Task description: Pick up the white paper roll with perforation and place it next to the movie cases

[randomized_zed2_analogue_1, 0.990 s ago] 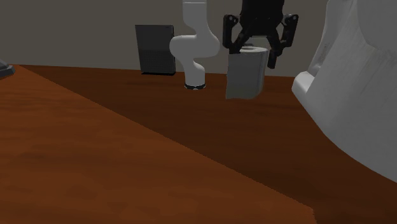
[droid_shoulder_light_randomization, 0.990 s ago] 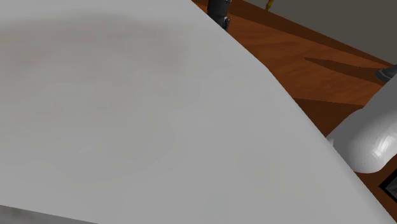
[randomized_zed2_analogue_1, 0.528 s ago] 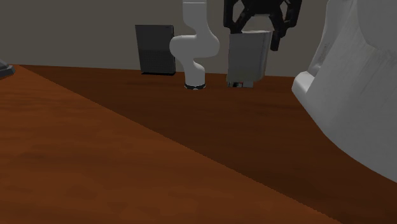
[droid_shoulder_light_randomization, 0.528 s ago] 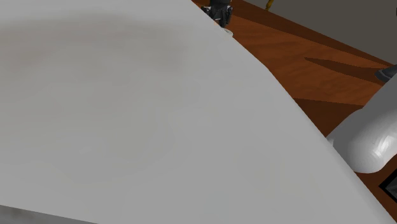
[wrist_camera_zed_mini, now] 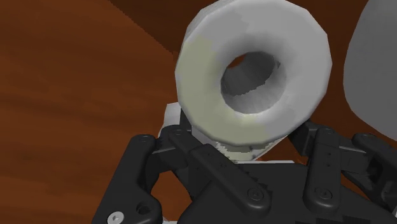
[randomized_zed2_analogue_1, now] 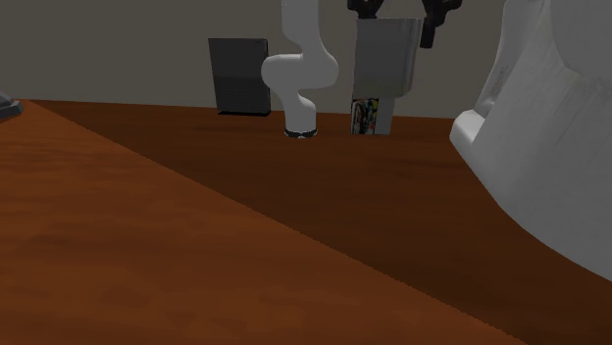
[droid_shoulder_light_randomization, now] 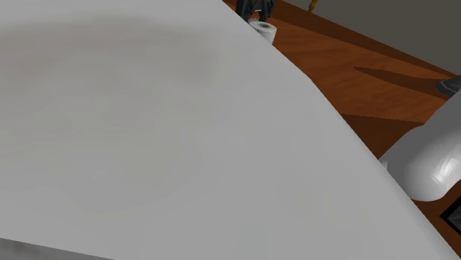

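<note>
Black hand [wrist_camera_zed_mini: 249, 153] clamped on white paper roll [wrist_camera_zed_mini: 203, 76], held clear of brown surface [randomized_zed2_analogue_1: 196, 245]; roll's long axis upright, in line with hand; movie cases [randomized_zed2_analogue_1: 366, 116] stand on surface below hand

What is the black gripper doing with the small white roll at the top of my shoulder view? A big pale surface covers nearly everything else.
Observer: In the wrist view the all-black two-finger gripper is shut on the white hollow-cored paper roll, clasping its sides.
Operator: Is the roll off the table?
Observer: Yes. In the second exterior view it hangs clear above the brown wooden table.
Operator: And the movie cases?
Observer: The upright colourful movie cases stand on the table. In that view they appear right under the roll, but I cannot tell the gap in depth.
</note>
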Motion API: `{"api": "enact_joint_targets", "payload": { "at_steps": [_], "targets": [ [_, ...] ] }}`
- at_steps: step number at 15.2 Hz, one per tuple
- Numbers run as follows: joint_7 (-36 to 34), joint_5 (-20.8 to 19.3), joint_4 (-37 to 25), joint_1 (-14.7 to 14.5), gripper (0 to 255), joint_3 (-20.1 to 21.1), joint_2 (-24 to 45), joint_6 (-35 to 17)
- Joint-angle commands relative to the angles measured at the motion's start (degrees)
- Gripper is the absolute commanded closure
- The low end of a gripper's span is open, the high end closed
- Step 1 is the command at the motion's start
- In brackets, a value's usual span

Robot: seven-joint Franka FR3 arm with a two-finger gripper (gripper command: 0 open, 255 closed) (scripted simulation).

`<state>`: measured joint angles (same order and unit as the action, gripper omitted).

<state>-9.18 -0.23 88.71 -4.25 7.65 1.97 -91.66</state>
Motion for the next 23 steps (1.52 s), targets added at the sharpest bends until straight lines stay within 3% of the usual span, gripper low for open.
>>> {"api": "enact_joint_targets", "payload": {
  "at_steps": [1, 11, 23],
  "targets": [
    [-0.9, 0.5, 4.5, -0.4, 255, 0.4, -3.7, -0.8],
    [-5.9, 4.2, 24.9, -3.5, 255, 3.3, -23.8, -1.6],
    [-14.3, 11.0, 39.0, -9.1, 255, 8.6, -44.5, 4.2]
  ]
}}
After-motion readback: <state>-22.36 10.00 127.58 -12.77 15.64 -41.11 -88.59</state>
